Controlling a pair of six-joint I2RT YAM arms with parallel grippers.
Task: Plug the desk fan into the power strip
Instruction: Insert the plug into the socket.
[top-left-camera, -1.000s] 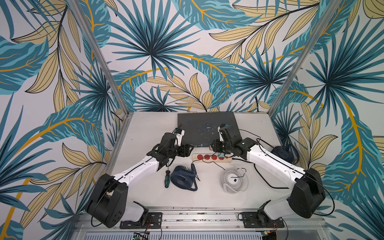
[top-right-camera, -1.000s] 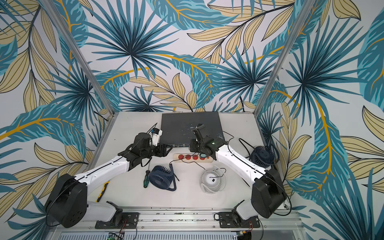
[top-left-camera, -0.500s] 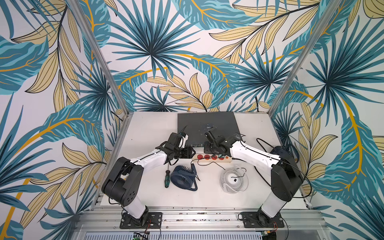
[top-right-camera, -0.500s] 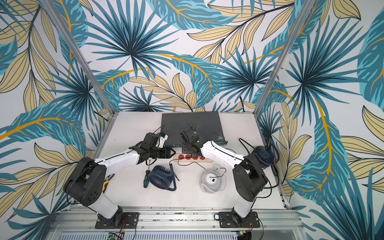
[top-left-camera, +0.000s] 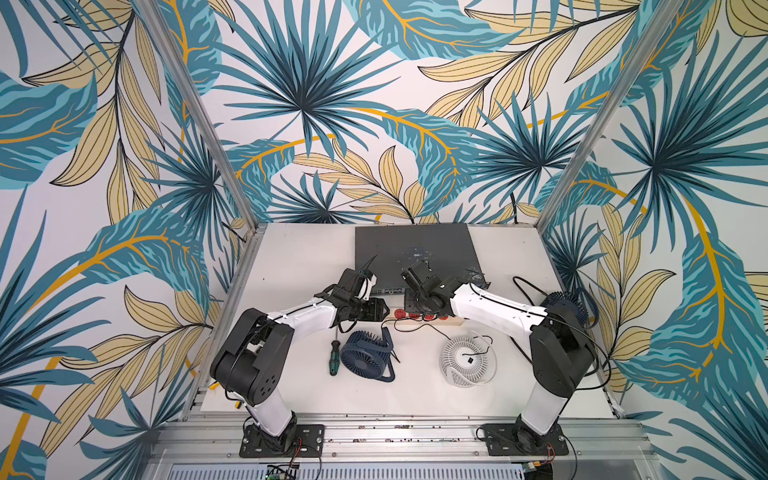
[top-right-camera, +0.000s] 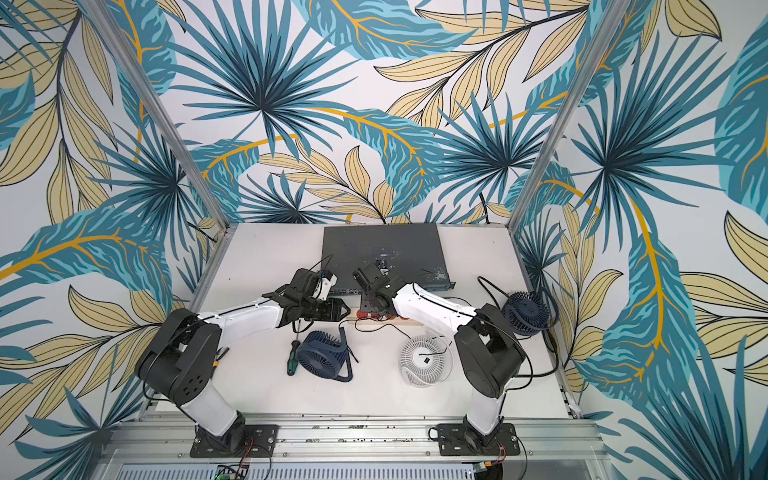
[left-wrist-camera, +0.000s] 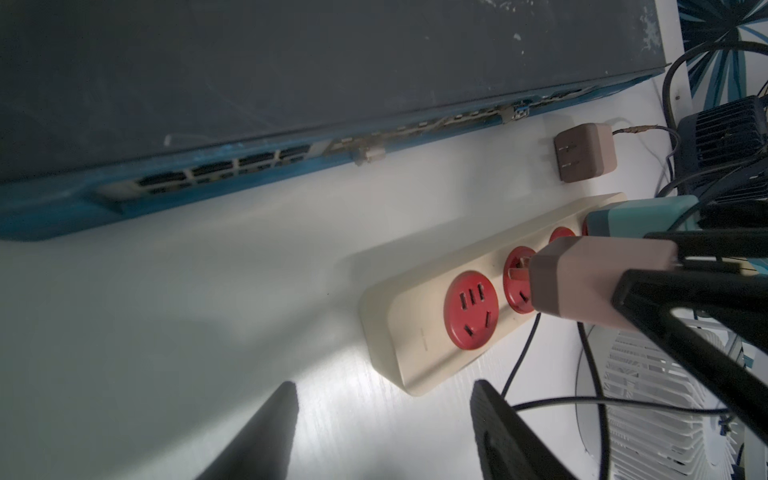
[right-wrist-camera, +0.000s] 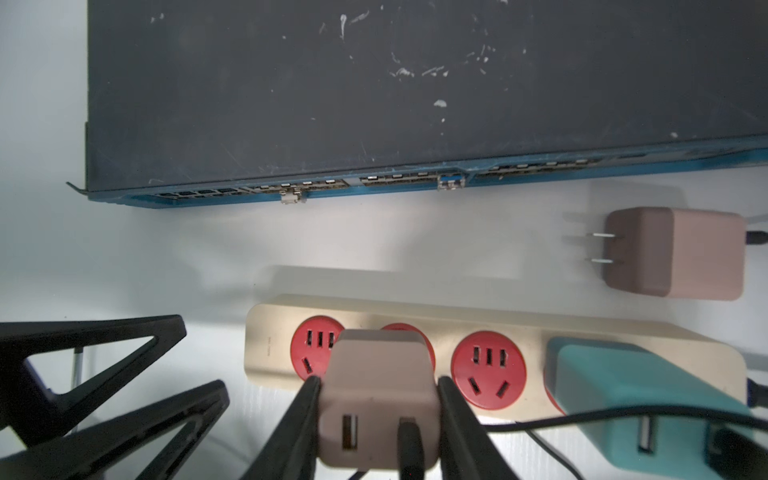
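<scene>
One flat grey network switch (top-left-camera: 415, 249) sits mid-frame in both top views. Just below it in frame we see the cream power strip (top-left-camera: 455, 321) with its red sockets. At the bottom of the left wrist view, the left gripper (left-wrist-camera: 384, 390) stands parted and empty near the strip's end. Low in the right wrist view, the right gripper (right-wrist-camera: 378, 384) clamps a pink adapter (right-wrist-camera: 378, 361) at the strip's second socket.

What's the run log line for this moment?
right fingers: shut on pink charger | charger: prongs just short of second socket of power strip | left fingers: open, empty, near strip end
</scene>
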